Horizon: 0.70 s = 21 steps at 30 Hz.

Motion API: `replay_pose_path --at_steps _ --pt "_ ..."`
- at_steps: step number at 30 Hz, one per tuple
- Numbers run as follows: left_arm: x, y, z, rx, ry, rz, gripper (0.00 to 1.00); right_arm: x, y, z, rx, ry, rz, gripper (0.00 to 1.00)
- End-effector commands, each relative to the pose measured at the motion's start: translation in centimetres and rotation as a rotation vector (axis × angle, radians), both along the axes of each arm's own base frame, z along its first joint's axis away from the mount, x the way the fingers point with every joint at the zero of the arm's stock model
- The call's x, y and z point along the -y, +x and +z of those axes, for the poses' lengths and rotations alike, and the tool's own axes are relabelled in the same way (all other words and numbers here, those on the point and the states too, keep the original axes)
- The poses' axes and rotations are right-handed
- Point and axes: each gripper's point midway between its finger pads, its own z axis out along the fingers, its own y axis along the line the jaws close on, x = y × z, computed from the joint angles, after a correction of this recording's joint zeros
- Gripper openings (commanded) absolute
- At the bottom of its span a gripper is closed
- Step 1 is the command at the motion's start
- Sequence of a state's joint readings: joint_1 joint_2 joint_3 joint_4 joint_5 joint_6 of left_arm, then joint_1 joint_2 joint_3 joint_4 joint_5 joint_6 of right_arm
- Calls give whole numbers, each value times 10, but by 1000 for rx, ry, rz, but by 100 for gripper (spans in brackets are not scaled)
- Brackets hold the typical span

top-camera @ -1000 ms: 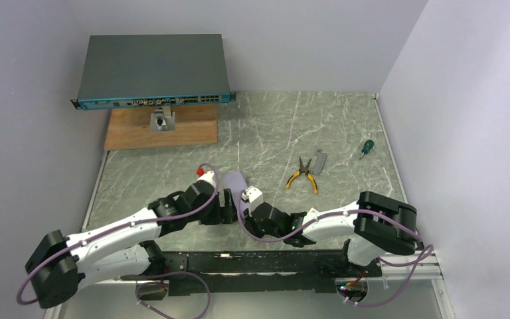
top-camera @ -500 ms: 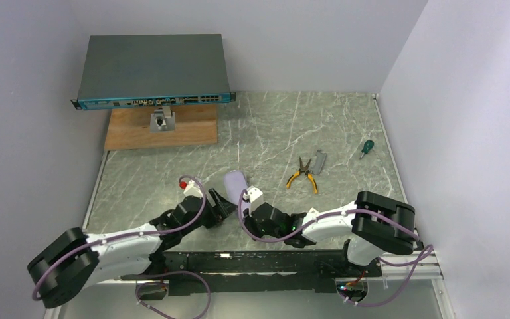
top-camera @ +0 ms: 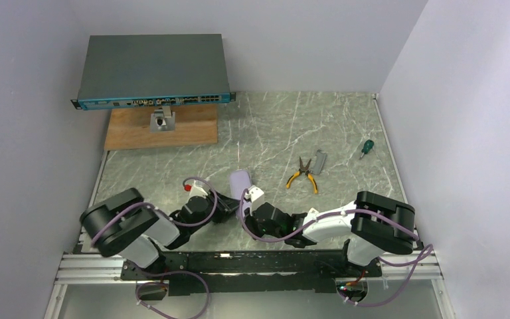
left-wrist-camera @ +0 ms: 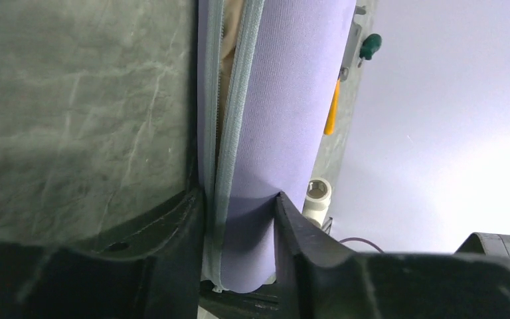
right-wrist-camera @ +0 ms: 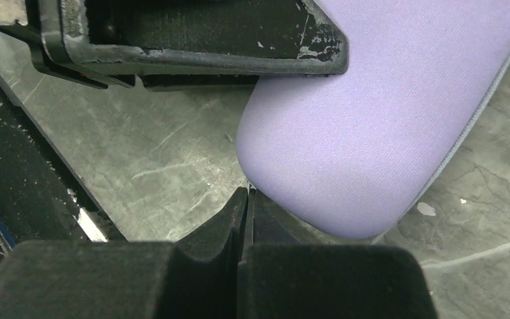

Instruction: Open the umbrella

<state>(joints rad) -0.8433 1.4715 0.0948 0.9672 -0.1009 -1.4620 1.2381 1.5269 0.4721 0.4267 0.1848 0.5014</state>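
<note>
The lavender zip case (left-wrist-camera: 285, 100) is clamped between the fingers of the left gripper (left-wrist-camera: 239, 198). The right gripper (right-wrist-camera: 246, 196) is pressed fully shut, with the case's rounded end just beyond its tips. A strip of the cream umbrella (left-wrist-camera: 231, 26) is seen inside the case, through the parted zipper (left-wrist-camera: 222, 133) ahead of the left fingers.

The lavender oval cloth case (right-wrist-camera: 372, 119) is covered in a matt, finely woven fabric and is edged with grey woven zipper tape (left-wrist-camera: 234, 119). The grey-green stone-look table top (top-camera: 272, 126) is veined in white, faintly glossy and finely scratched. The black plastic fingers (right-wrist-camera: 172, 272) of the right gripper (right-wrist-camera: 247, 199) are finished matt, grained and speckled with pale dust. The brown wooden board (top-camera: 161, 127) is left matt; the dark grey metal box (top-camera: 153, 66) is finished in satin.
</note>
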Motion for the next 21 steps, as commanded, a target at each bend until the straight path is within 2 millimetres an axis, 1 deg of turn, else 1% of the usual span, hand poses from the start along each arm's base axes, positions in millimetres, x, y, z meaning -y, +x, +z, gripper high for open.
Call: replay_pose_path --at_steps 1,4,6,11,14,15,16,18,20,21 --pt "15 3 20 33 -149 -17 28 9 -14 -14 -37 -33 35 0" --pt "17 3 21 44 -186 -23 11 9 -14 -14 -38 -33 38 0" --pt "17 1 20 39 -200 -25 1 9 -14 -14 -36 -35 42 0" --pt "12 -4 19 34 -176 -32 0 9 -13 -8 -26 -25 42 0" --pt "11 -4 28 55 -141 -42 0 9 -12 -3 -14 -29 41 0" --pt "8 -5 20 35 -79 -46 0 10 -11 -2 -9 -30 39 0" --pt "10 -1 26 46 -42 -54 0 11 -9 0 -2 -32 33 0" --pt "3 3 25 33 109 -60 0 13 -8 1 9 -40 31 0" --pt "-2 7 38 67 222 -74 0 15 -7 1 17 -42 32 0" --pt "-4 9 46 90 242 -80 0 14 -7 2 21 -39 31 0"
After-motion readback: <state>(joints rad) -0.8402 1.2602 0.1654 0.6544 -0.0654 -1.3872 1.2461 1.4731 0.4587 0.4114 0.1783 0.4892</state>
